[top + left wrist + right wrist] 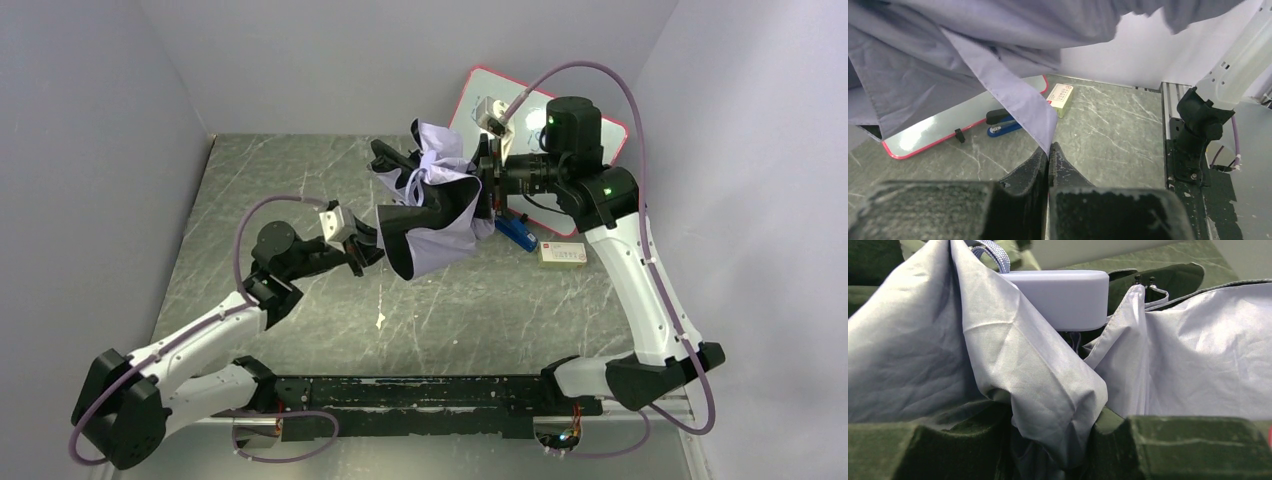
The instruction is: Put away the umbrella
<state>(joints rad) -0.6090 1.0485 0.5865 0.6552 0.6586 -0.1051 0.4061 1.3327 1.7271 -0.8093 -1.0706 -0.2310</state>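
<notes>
A: Where is the purple umbrella (pixel 440 210)?

B: Up in the air, over the back half of the bench (pixel 300 180), between the two arms. It is not folded up. The cloth hangs loose and crumpled, and you can see the black inside.

A: Who has hold of it?

B: Both arms do. The right gripper (pixel 487 190) is partly open, and a thick bunch of cloth is squeezed between its fingers. The pale handle (pixel 1058 297) sits just past that bunch.

A: And the left gripper (pixel 1049 150)?

B: Its fingers are pressed tight together. One thin corner of the cloth runs straight down to the tips and ends there — it is nipped in the crack.

A: What lies on the bench?

B: A white board (pixel 938 125) with a pink-red rim leans against the wall at the back right. A blue stapler (pixel 1003 126) lies just beside its edge, and a small box (pixel 1060 95) lies near the stapler. The cloth hangs above them — it does not rest on the bench.
</notes>
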